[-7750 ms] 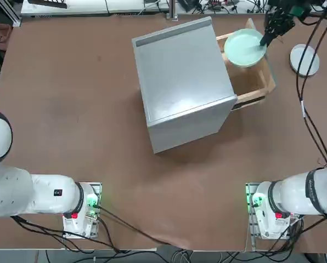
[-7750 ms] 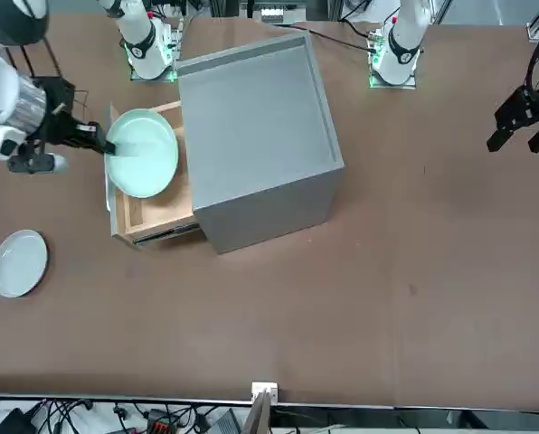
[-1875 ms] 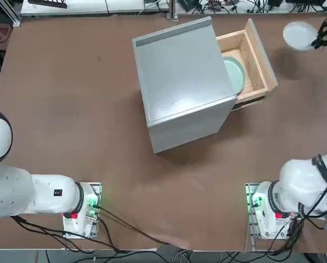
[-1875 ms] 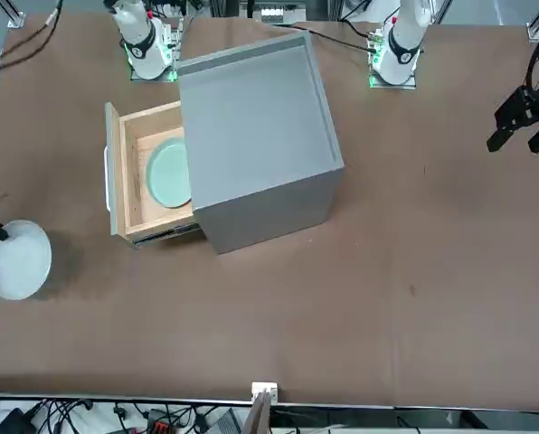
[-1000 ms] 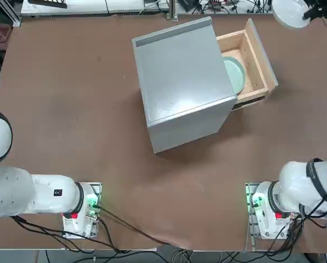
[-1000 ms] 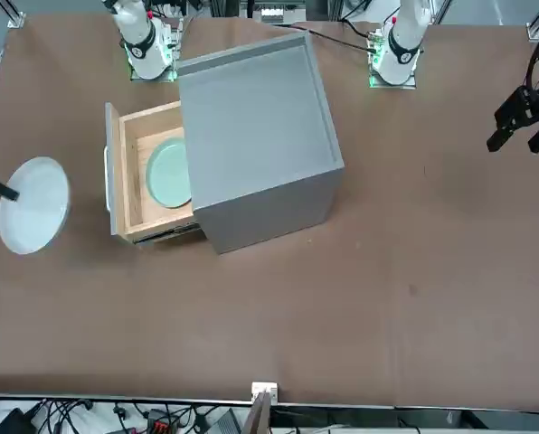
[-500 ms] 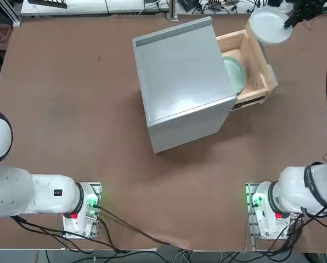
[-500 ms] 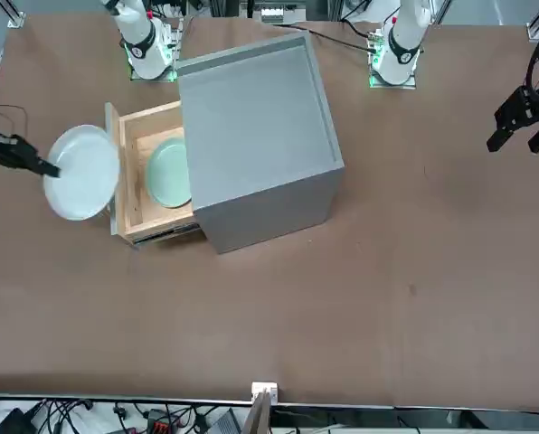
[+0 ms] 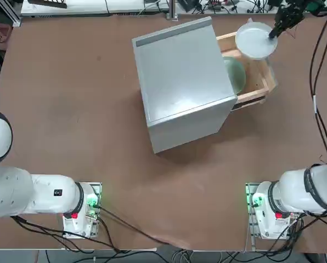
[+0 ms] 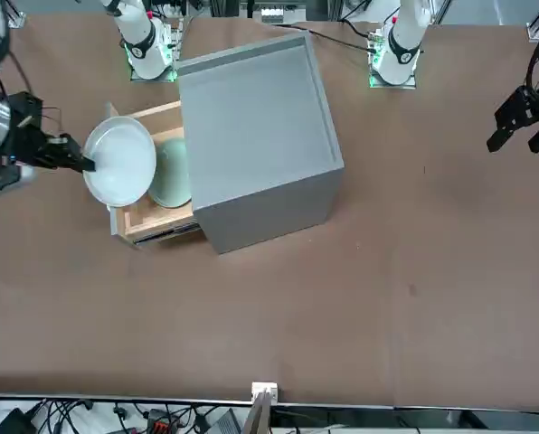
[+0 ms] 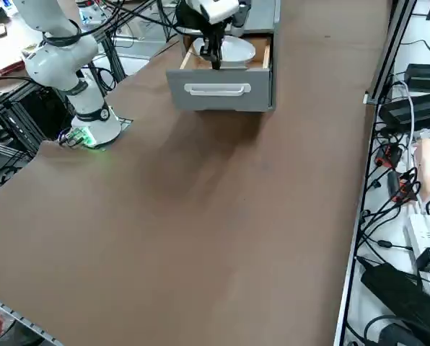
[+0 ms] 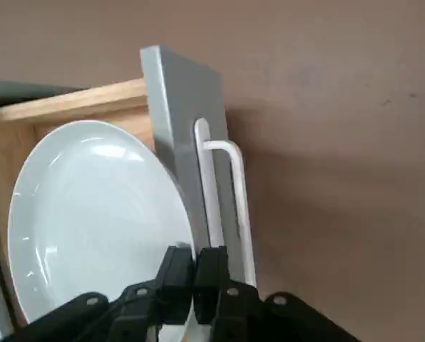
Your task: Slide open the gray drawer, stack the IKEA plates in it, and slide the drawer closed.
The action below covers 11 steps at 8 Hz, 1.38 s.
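Right gripper (image 12: 195, 251): my two fingers are together, clamped on the rim of the small round white-gray glossy plate (image 12: 91, 214). The plate hangs over the open tray of the gray-fronted drawer with light wood sides (image 11: 182, 99), its handle-side edge above the front panel. The shallow pale mint-green plate (image 10: 170, 174) lies inside, by the mouth of the big matte gray cabinet (image 9: 185, 82).

Handling, judged by eye: light, stiff, smooth; glaze likely slippery, edge liable to chip. With the rim pinched at one side, the weight sits out beyond my fingertips, so the plate may pivot or droop if swung fast. The rim is the right hold: thin enough for a firm pinch, and it leaves the underside free to nest. Squeeze steady, not hard.

Next, as I judge it: carry it further toward the cabinet until centred over the mint plate, lower level, open only once it is seated. Clearance between the plates is hard to read from above; probably a small gap. Risk: underside catching the front panel, or a tilted landing.

For closing afterwards: the white bar handle (image 11: 217, 89) or the flat panel should take a straight, gentle push
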Each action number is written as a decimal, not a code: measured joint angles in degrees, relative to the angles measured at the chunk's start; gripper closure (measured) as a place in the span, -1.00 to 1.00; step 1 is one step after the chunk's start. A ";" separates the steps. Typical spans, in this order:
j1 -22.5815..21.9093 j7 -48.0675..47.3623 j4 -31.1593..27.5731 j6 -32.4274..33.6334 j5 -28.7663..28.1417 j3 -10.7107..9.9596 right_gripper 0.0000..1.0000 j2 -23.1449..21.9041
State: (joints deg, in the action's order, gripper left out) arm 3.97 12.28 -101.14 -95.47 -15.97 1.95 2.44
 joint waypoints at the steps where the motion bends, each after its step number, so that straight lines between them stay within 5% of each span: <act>1: -1.56 0.00 -0.03 0.00 1.49 0.00 1.00 -0.03; 8: -12.19 -5.26 -1.66 -0.56 2.55 0.10 0.95 0.84; 10: -13.86 -5.48 -1.72 -1.49 3.07 0.10 0.66 2.48; 11: -13.94 -5.48 -1.70 -1.82 3.92 0.08 0.32 3.04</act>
State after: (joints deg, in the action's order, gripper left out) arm -9.97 6.81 -102.84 -97.29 -12.05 2.03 5.48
